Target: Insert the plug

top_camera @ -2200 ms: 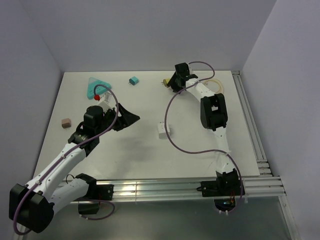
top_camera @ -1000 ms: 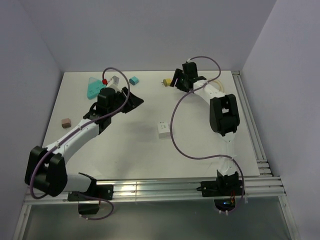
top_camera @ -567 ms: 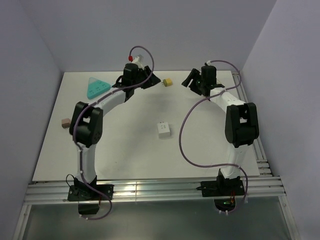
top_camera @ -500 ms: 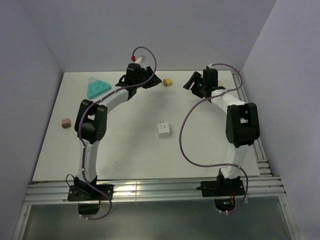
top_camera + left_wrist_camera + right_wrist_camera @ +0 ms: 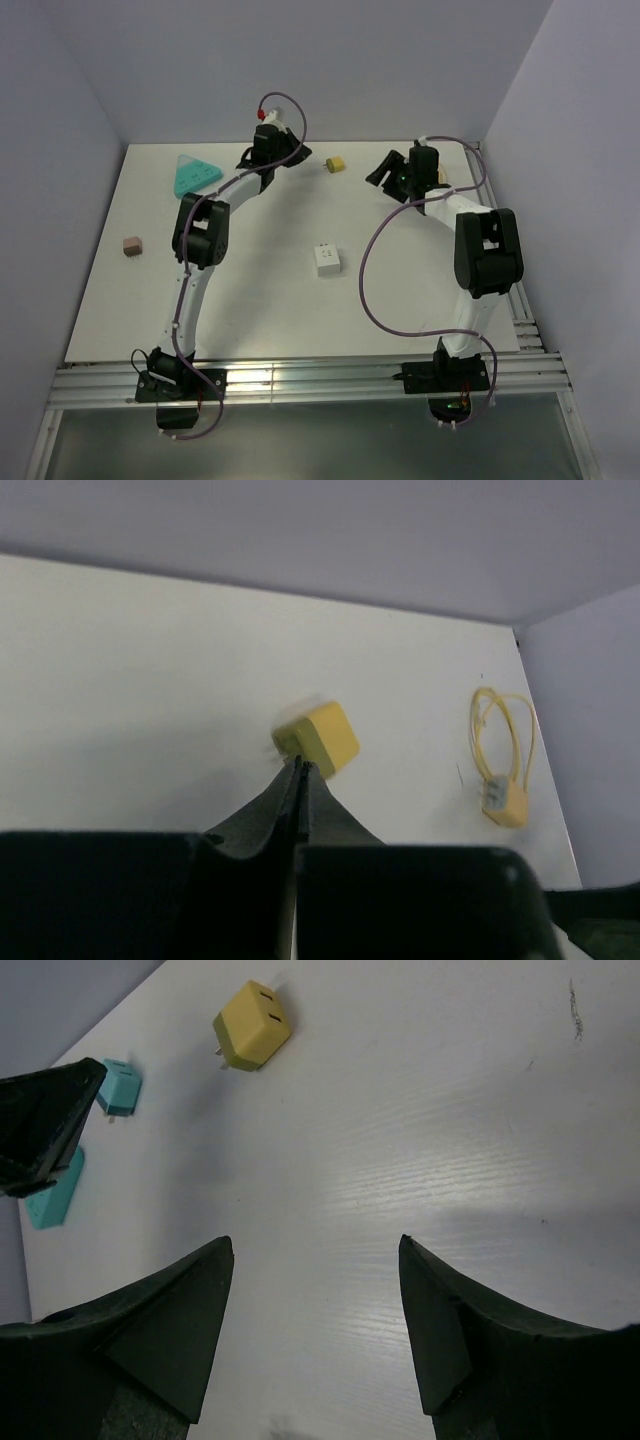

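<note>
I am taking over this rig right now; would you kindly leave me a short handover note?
Left hand: shut, nothing seen in its grip, tips pointing at the yellow plug.
Right hand: open, empty, over the table right of that plug.
Teal plug lies loose beside the left hand; white socket block sits mid-table, nothing in it.
Done: no plug grasped yet. Left: grasp a plug, carry it to the socket block, insert it.

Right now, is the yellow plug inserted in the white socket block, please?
Out: the square yellow plug lies loose, apart from the white socket block.
</note>
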`<state>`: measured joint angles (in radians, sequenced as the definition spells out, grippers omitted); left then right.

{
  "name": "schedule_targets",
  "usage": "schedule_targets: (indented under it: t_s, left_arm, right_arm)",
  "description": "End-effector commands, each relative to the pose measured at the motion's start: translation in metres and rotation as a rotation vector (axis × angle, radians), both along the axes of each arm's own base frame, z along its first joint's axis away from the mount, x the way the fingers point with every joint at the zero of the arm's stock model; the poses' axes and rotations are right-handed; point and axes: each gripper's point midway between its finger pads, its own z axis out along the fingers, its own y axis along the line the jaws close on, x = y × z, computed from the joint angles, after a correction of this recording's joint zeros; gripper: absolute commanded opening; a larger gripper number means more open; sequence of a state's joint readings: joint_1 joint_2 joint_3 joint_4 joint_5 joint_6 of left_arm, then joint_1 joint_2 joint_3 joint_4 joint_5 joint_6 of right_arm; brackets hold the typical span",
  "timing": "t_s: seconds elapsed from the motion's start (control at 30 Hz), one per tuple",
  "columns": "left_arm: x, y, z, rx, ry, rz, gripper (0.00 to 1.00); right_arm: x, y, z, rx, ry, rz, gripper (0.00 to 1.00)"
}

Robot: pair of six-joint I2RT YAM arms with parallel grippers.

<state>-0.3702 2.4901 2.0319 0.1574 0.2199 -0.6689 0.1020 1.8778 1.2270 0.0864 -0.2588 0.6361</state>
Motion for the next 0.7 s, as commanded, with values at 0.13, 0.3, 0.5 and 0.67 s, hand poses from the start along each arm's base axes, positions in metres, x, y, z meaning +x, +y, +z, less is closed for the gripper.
schedule_targets:
  t_s: [0.13, 0.3, 0.5, 0.67]
  left_arm:
    - [0.044, 0.003, 0.006, -0.292, 0.010, 0.053, 0.04]
    - [0.045, -0.016, 0.003, -0.366, -0.033, 0.036, 0.00]
    - [0.046, -0.033, -0.005, -0.430, -0.017, 0.005, 0.00]
    - [0.047, -0.041, -0.015, -0.439, -0.005, 0.027, 0.00]
  right_arm:
    - [0.003, 0.002, 0.022, 0.043, -0.092, 0.000, 0.74]
    - [0.001, 0.000, 0.017, 0.041, -0.089, -0.009, 0.74]
    - [0.002, 0.001, 0.020, 0.045, -0.095, -0.011, 0.74]
    - [0.004, 0.000, 0.018, 0.045, -0.088, -0.016, 0.74]
